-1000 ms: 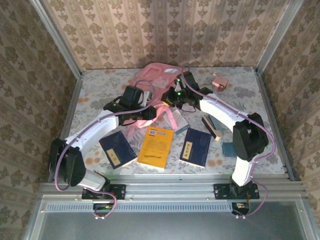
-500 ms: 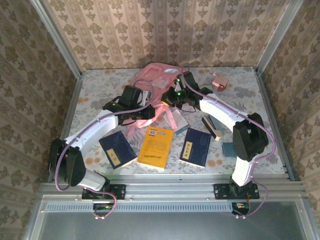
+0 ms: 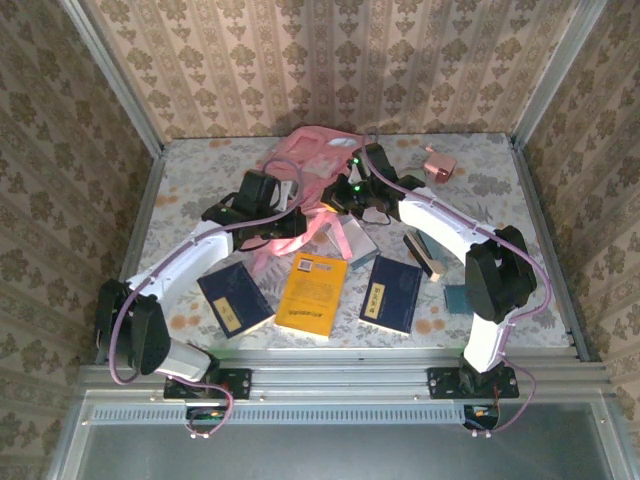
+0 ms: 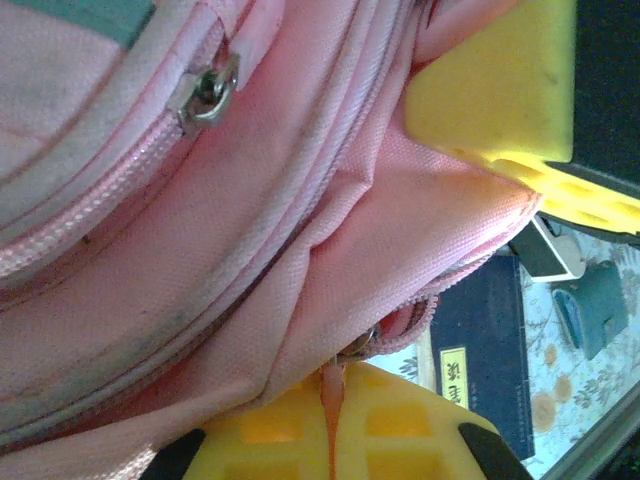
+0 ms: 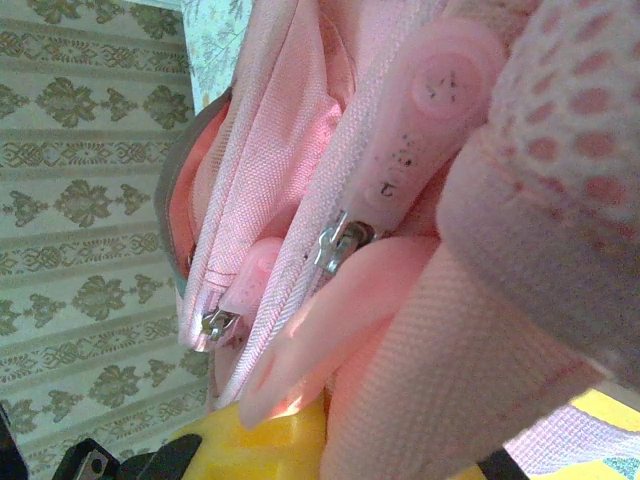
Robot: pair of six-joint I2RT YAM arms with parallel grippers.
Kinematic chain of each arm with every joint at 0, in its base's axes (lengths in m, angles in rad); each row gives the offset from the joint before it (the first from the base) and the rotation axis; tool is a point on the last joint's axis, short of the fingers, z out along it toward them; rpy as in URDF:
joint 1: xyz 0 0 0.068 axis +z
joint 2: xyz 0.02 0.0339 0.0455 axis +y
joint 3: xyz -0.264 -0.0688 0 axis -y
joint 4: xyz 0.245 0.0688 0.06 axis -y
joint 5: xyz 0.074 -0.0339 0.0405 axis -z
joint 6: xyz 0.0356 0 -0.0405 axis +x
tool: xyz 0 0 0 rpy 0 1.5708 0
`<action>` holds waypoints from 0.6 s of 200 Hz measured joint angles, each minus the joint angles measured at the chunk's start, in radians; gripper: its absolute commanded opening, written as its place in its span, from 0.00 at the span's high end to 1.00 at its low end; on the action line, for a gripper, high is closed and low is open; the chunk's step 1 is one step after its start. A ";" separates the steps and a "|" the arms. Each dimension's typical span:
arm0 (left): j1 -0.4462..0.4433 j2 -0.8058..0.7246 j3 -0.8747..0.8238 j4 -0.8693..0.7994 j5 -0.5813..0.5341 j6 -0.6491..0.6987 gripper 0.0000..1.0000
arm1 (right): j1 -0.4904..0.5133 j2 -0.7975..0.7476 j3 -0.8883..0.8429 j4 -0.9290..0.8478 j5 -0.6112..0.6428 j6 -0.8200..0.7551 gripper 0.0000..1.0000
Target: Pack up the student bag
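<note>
From above, we see the left gripper (image 3: pixel 296 222) and the right gripper (image 3: pixel 342 196) close together at the near edge of the student bag (image 3: pixel 315 150). The bag lies just beyond them both on the table (image 3: pixel 200 170). On the base side of the grippers a yellow book (image 3: pixel 312 295) lies between one dark blue book (image 3: pixel 235 298) below the left gripper and a second dark blue book (image 3: pixel 392 293) below the right. A small pink box (image 3: pixel 439 165) sits off to the right of the right gripper, well apart from it.

In the left wrist view, the thin pink pull tab of a zip runs between the yellow fingers (image 4: pixel 500 90). The jaws are drawn in on it, so the left gripper is pinching the bag. A metal zip pull (image 4: pixel 205 92) lies just beyond the grip.

In the right wrist view, pink fabric and a zip band bunch over the lower yellow finger (image 5: pixel 275 440). The right gripper is clamped on the bag too, though this close we cannot tell which part it has.
</note>
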 measured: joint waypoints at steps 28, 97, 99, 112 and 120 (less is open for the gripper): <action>0.007 -0.008 -0.011 0.013 0.011 0.001 0.87 | 0.000 0.000 0.000 -0.001 0.000 -0.008 1.00; 0.032 -0.048 -0.045 0.040 0.045 -0.004 0.84 | 0.010 0.000 0.010 -0.001 -0.004 -0.026 1.00; 0.032 -0.048 -0.045 0.040 0.045 -0.004 0.84 | 0.010 0.000 0.010 -0.001 -0.004 -0.026 1.00; 0.033 -0.048 -0.046 0.042 0.048 -0.005 0.81 | 0.010 0.000 0.010 -0.002 -0.004 -0.026 1.00; 0.033 -0.048 -0.046 0.043 0.050 -0.008 0.77 | 0.010 0.000 0.010 -0.002 -0.004 -0.026 1.00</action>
